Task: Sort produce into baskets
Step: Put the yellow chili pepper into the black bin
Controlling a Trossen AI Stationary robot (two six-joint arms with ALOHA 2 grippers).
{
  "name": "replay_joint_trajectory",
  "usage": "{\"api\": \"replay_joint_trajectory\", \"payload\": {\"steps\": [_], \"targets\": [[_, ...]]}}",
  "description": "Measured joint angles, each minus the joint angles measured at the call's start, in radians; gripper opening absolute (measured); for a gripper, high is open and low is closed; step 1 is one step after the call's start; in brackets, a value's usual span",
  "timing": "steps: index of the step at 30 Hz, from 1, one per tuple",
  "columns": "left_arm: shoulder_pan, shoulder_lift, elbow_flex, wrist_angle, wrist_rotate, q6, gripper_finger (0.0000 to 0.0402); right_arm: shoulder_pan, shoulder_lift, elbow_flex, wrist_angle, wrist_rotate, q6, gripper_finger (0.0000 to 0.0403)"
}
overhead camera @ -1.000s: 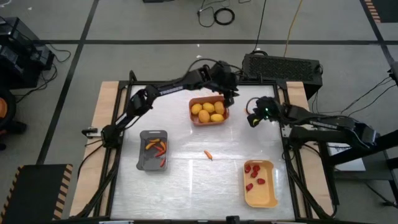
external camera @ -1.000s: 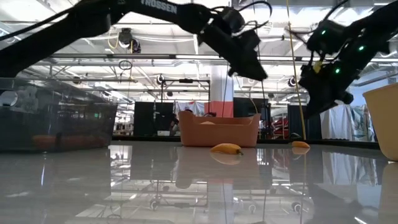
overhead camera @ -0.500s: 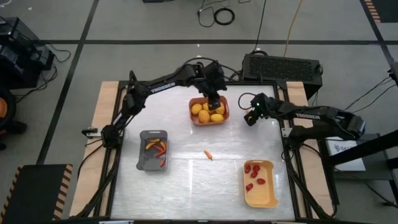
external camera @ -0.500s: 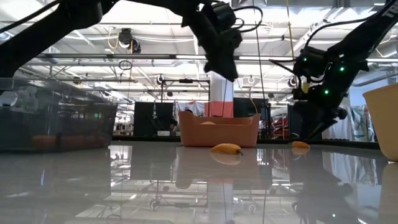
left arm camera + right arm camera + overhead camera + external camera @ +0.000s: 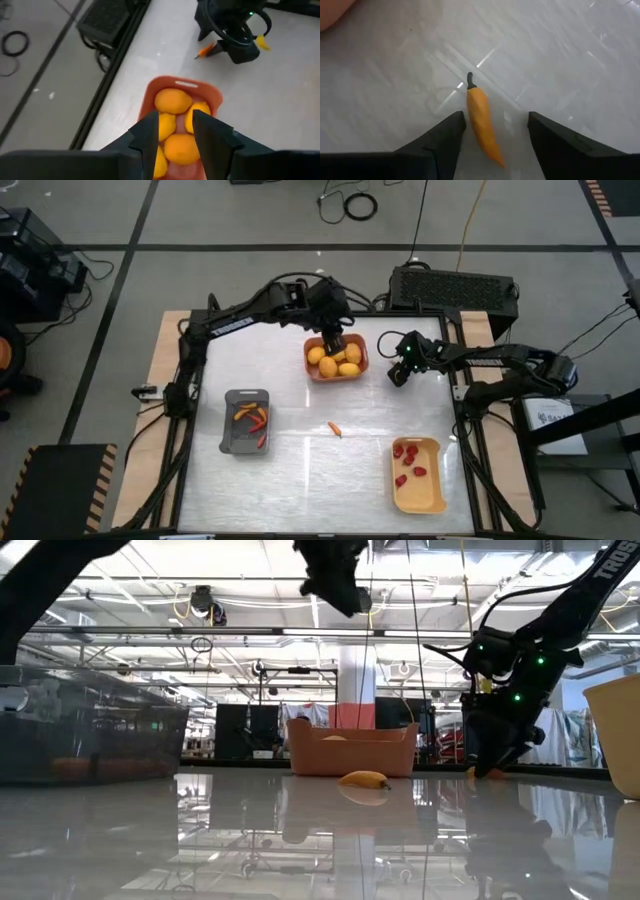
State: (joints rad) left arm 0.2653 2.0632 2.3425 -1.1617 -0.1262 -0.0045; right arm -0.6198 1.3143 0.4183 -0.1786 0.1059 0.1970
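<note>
The orange basket (image 5: 336,358) at the far middle holds several yellow-orange fruits (image 5: 172,101). My left gripper (image 5: 334,343) hangs open well above it with nothing between its fingers (image 5: 175,127). To the basket's right, my right gripper (image 5: 397,377) points down at the table, open. A slim orange chili (image 5: 481,122) lies flat on the table between its fingers, clear of both; it also shows in the low view (image 5: 483,772). Another chili (image 5: 335,429) lies mid-table. The dark grey basket (image 5: 246,421) holds chilies and the yellow basket (image 5: 418,475) holds red berries.
A black box (image 5: 455,288) stands behind the table's far right edge. In the low view the dark grey basket (image 5: 90,745) fills the left and the yellow basket's wall (image 5: 618,735) the right. Bare table lies along the near edge.
My left gripper has risen and swung from the orange basket's far right corner to above its middle, tipping more steeply down. My right gripper has sunk toward the table and shifted a little toward the orange basket, tipping more steeply down over the orange chili.
</note>
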Motion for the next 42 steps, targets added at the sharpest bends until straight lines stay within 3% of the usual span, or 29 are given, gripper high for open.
{"api": "replay_joint_trajectory", "payload": {"steps": [8,15,18,22,24,26,32,35,42], "targets": [[-0.074,-0.034,0.0,-0.128,-0.148,-0.07,0.0127,0.018,0.001,-0.005,-0.03,-0.006,0.001,0.0141],[-0.138,-0.096,-0.001,-0.281,-0.262,-0.123,0.0127,0.067,-0.002,-0.006,-0.033,0.003,-0.03,0.0039],[-0.157,-0.148,-0.063,-0.304,-0.264,-0.144,0.0127,0.082,-0.034,-0.009,-0.043,0.007,-0.045,0.0008],[-0.171,-0.242,-0.246,-0.242,-0.263,-0.179,0.0127,0.106,-0.12,-0.014,-0.124,-0.028,-0.041,0.0015],[-0.169,-0.306,-0.39,-0.137,-0.255,-0.2,0.0127,0.126,-0.173,-0.016,-0.149,-0.073,-0.035,0.0016],[-0.167,-0.372,-0.559,0.076,-0.196,-0.206,0.0127,0.156,-0.227,-0.015,-0.146,-0.134,-0.024,0.0015],[-0.184,-0.409,-0.994,0.889,0.183,-0.168,0.0127,0.274,-0.365,-0.012,-0.102,-0.289,-0.017,0.0008],[-0.196,-0.351,-1.089,1.208,0.254,-0.168,0.0127,0.326,-0.417,-0.012,-0.065,-0.319,-0.001,0.0008],[-0.216,-0.178,-1.112,1.504,0.279,-0.142,0.0128,0.41,-0.455,-0.009,0.098,-0.388,0.026,0.0007]]}}
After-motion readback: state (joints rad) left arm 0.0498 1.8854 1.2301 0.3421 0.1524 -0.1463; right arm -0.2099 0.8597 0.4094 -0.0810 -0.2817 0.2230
